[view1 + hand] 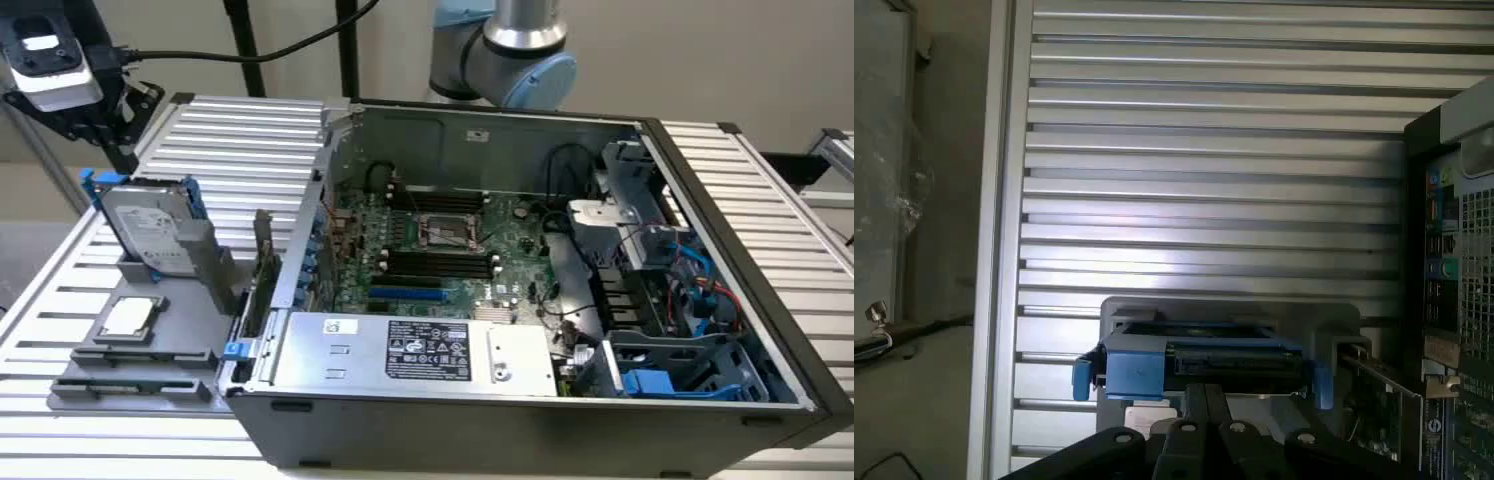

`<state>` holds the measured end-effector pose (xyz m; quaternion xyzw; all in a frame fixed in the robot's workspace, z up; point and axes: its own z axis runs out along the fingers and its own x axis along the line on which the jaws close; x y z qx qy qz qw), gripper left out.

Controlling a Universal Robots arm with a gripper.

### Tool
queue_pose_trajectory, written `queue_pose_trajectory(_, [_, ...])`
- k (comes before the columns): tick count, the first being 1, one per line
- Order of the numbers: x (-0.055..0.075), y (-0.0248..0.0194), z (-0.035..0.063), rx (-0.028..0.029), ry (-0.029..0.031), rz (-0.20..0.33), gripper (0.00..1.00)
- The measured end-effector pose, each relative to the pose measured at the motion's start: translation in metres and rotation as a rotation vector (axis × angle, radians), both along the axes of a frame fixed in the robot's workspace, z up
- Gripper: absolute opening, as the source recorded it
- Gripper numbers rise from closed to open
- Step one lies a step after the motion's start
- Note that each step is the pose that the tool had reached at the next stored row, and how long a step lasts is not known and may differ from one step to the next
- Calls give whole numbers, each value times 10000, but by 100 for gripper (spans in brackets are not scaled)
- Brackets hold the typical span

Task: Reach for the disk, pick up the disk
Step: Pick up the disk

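Claw [114,140] together, clamped on nothing, hanging above the disk [144,225] and close to it. Disk stands on edge in its blue carrier, slotted in a grey rack [167,275], at nine o'clock from the open computer case [507,430] in the exterior view. My claw is at about eleven o'clock from the disk. I judge the reach part done, with the descent and the grip both left. Desk [240,130]: ribbed aluminium slats, bright, level. A chip on a tray [130,316] sits at six o'clock from the disk. Behind: pale wall [694,60], black cable [240,55].
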<state>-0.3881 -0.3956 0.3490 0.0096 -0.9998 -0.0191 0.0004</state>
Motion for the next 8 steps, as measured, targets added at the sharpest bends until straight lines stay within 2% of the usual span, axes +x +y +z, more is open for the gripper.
queue_pose_trajectory(8, [0,0,0,0,0,0,11])
